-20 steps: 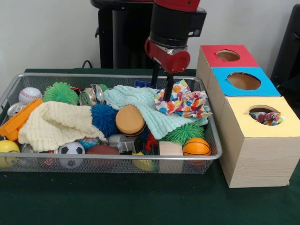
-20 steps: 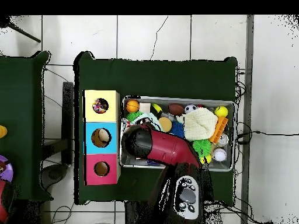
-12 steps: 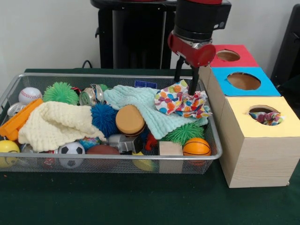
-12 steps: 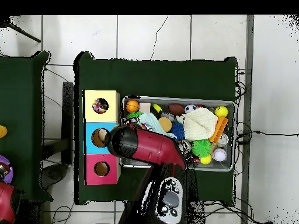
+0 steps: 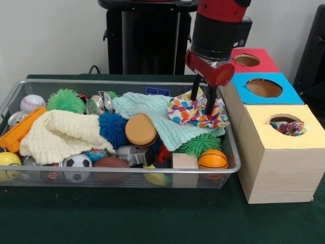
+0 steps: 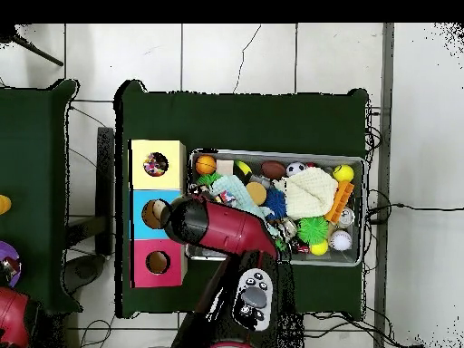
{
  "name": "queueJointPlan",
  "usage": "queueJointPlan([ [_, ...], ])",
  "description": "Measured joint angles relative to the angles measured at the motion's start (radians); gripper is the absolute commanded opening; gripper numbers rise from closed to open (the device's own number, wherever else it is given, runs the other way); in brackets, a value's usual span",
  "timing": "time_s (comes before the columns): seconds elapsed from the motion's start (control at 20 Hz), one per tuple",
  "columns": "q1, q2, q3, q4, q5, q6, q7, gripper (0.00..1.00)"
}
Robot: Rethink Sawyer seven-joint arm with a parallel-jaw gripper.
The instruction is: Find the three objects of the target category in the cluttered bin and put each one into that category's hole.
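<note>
Polka-dot cloth point(image 5: 197, 111): crumpled at the wire bin's point(image 5: 127, 174) end nearest the yellow box point(image 5: 284, 152). Light, limp, likely best pinched at a raised fold. Gripper point(image 5: 202, 101) spread, fingers straddling it. Overhead view: arm point(image 6: 222, 231) hides the cloth; grasp apparently unclosed.

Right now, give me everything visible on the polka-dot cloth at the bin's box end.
The white cloth with multicoloured polka dots lies crumpled in the wire mesh bin, at the end beside the yellow-topped wooden box. It looks like thin soft fabric, bunched and peaked. It rests on the pale mint knitted cloth, with the green spiky ball in front. The red and black gripper has its dark jaws down straddling a raised fold.
</note>
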Motion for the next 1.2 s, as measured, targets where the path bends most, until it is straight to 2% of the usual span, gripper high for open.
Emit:
queueJointPlan([
  [0.35,0.0,0.07,0.0,0.013,0.018,-0.123,0.0,1.0],
  [0.85,-0.007,0.099,0.001,0.035,0.037,-0.144,0.0,1.0],
  [0.9,-0.016,0.098,0.003,0.041,0.037,-0.144,0.0,0.0],
  [1.2,-0.023,0.098,0.002,0.041,0.037,-0.143,0.0,0.0],
])
